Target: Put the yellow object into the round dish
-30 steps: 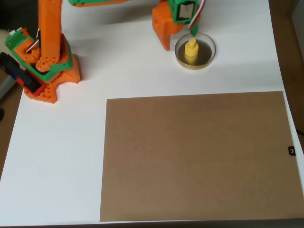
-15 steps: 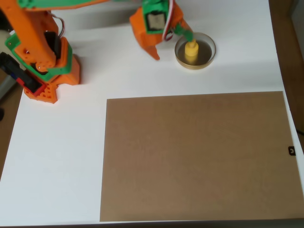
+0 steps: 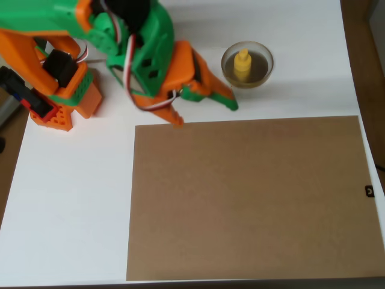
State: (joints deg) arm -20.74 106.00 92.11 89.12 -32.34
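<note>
A white table fills the overhead view, with a large brown rectangular mat covering most of its lower right portion. At upper left, an orange-and-green robot arm rises from its orange base near the table's left edge and reaches rightward across the white surface above the mat's top edge. Its end effector points toward the lower right, the two fingers spread apart: a green-tipped finger extends toward the right, while an orange finger reaches down to the mat's upper border. Nothing sits between them; the end effector is released and empty. Red, white and black wires loop along the wrist.

Just to the upper right of the green fingertip, and apart from it, the round dish rests on the white table near the top edge, its thin tan-gold rim ringing a dark inside. The yellow object stands upright inside the dish, slightly left of centre, knob upward. A strip of wooden surface shows beyond the table's right edge, and a small dark mark sits at the mat's right side.
</note>
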